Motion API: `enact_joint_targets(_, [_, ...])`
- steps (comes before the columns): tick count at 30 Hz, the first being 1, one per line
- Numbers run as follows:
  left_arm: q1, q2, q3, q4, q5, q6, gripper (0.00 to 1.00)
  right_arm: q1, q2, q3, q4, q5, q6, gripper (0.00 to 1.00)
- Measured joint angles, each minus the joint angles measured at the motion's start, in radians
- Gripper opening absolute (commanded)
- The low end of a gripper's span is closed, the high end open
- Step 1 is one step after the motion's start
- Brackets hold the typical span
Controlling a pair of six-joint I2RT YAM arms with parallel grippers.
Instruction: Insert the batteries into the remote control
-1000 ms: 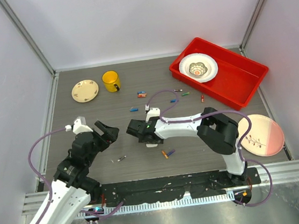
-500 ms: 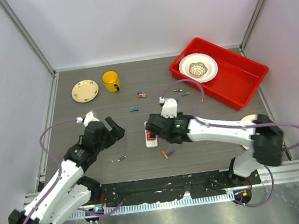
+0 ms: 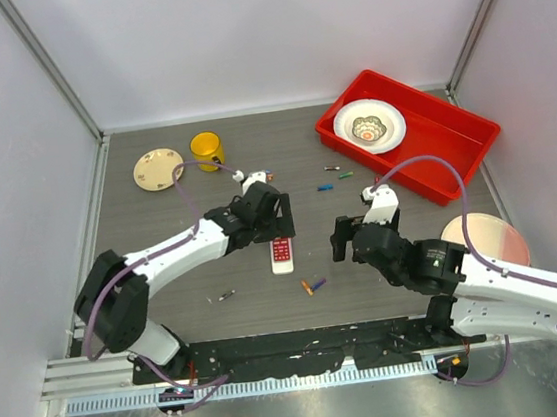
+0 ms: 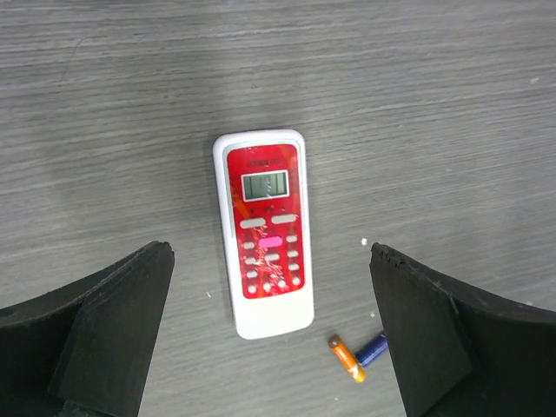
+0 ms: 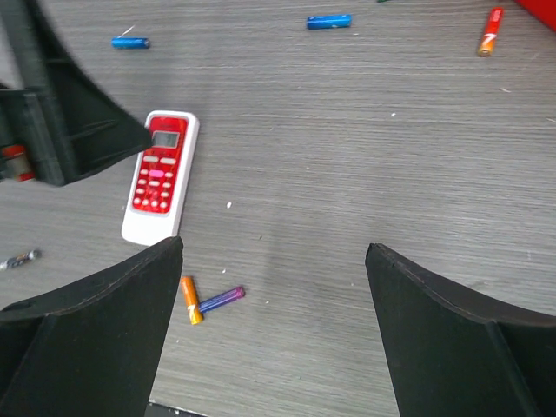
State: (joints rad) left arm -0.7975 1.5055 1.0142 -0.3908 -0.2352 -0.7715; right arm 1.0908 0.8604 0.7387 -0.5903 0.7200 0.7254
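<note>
The remote control [image 3: 282,253] is white with a red button face and lies flat on the table, buttons up. It also shows in the left wrist view [image 4: 265,248] and the right wrist view [image 5: 161,178]. My left gripper [image 3: 278,219] hovers open just behind it, jaws wide on either side [image 4: 269,252]. My right gripper [image 3: 337,241] is open and empty to the remote's right [image 5: 274,248]. An orange battery [image 4: 347,358] and a purple battery [image 5: 221,299] touch each other near the remote's near end [image 3: 313,286]. More batteries lie behind: blue [image 3: 324,187], red [image 3: 377,182].
A red tray [image 3: 425,167] with a white bowl [image 3: 370,125] stands at the back right. A yellow mug [image 3: 207,151] and a small plate [image 3: 157,169] are at the back left. A pink plate [image 3: 494,244] lies right. A small grey battery [image 3: 226,296] lies front left.
My right gripper has drawn back to the right, leaving the remote on the table. My left gripper has swung right from the left side to just behind the remote.
</note>
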Motion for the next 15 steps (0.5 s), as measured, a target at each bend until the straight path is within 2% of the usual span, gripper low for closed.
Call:
enact_joint_targets(7, [-0.009,0.18,0.047,0.005,0.012,0.069,1.0,0.0,-0.059,-0.068,0.069,-0.078,-0.07,0.92])
enact_joint_targets(15, [-0.02,0.276,0.101,0.001,0.01,0.081,0.97,0.0,-0.027,-0.093,0.119,-0.116,-0.08,0.92])
